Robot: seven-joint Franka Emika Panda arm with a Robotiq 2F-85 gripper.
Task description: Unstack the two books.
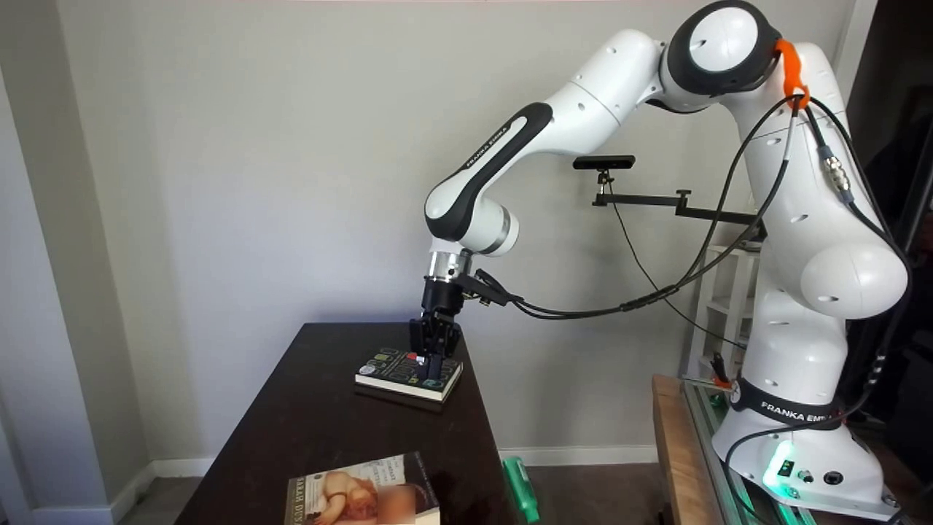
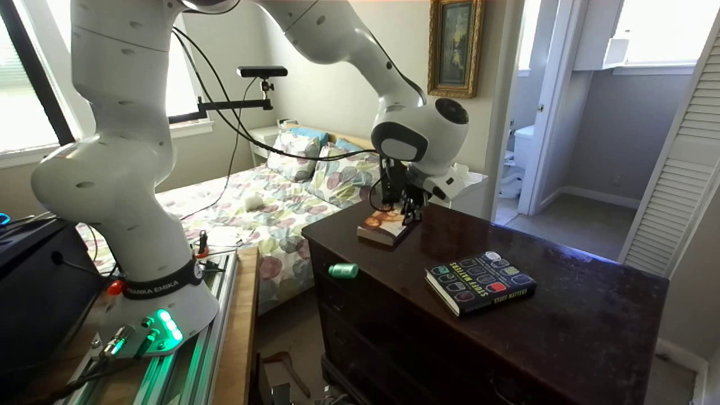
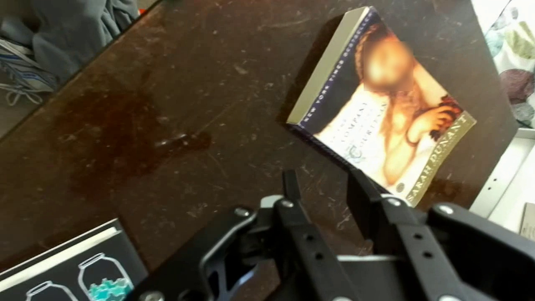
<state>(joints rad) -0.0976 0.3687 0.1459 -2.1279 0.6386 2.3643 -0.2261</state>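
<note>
Paperback (image 3: 386,113) with tan pictured cover lies flat, face up, on the dark dresser (image 2: 590,315); dark jar-patterned book (image 2: 482,281) also flat there, well apart from it. Neither rests on the other: unstacking looks done. Gripper (image 3: 321,174) near the paperback's spine side, fingers parted, dresser top visible in the gap; not touching the cover edge. By guess, paperback light and bendy, cover slick, pages apt to fan if caught by the cover alone. Best hold, should it need shifting: whole thickness pinched at the spine. Dark book looks stiffer, board-covered, probably heavier; spine again, both boards together, firmer squeeze. Lying flat, neither offers its underside to a finger; easing an edge past the dresser's rim would. Probably not fragile, though corners may dent.
</note>
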